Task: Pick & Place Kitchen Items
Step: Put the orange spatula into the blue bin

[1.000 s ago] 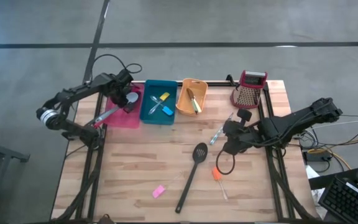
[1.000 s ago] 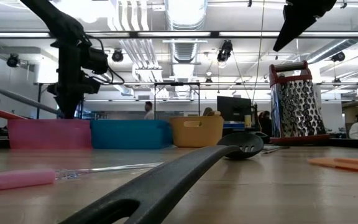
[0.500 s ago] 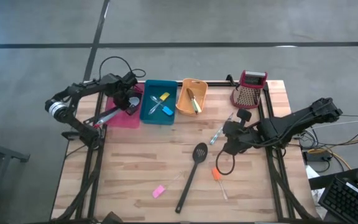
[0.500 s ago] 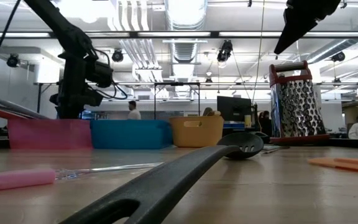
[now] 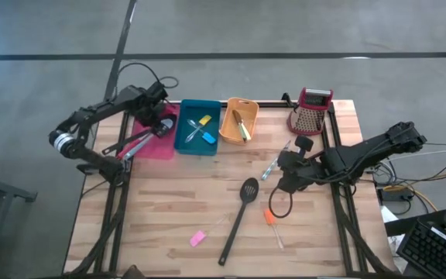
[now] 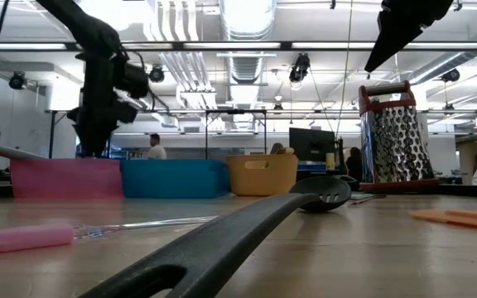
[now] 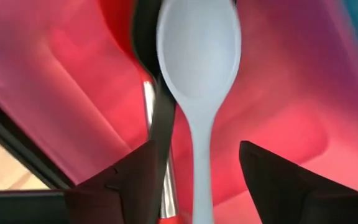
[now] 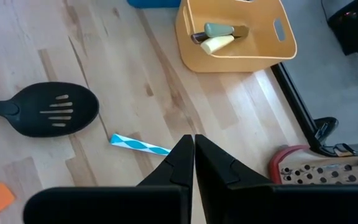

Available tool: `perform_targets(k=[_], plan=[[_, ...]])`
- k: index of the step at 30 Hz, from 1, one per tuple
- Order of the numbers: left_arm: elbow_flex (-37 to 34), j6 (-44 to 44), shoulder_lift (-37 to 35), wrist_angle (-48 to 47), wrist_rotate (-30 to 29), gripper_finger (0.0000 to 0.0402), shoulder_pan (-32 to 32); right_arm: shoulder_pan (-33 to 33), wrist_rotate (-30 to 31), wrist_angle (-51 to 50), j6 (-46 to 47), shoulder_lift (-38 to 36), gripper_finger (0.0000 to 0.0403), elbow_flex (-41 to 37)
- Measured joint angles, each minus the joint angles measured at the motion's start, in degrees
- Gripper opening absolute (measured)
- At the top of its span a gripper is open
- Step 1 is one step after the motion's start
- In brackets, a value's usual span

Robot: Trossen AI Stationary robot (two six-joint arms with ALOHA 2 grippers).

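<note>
We see bare worktop point(image 5: 161, 201) at front left. A black spoon point(image 5: 238, 213) lies slantwise across the middle front, pink tool point(image 5: 198, 239) and orange tool point(image 5: 270, 217) either side; three bins and the grater point(image 5: 310, 112) line the back.

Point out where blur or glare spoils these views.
Low view: the black slotted spoon handle near the lens is soft, and ceiling lights glare at the top. Left wrist view: the grey spoon in the pink bin is blurred, close to the lens. High and right wrist views are sharp.
</note>
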Motion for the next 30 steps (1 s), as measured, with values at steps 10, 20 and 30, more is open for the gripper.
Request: perform_targets(k=[10,20,30], plan=[[2.62,-4.34,-11.47,1.40,0.69,0.0233,-3.61,0.04,-0.17,0.65,0.18,0.00,0.0008,0.00],[2.17,-12.63,-23.93,4.41,2.67,0.0234,-17.56,0.04,-0.77,4.74,1.26,0.00,0.0008,0.02],[-1.52,-17.94,-27.25,23.61,-2.60,0.0234,-40.06,7.85,-3.39,4.72,11.94,5.19,0.0008,-0.96]])
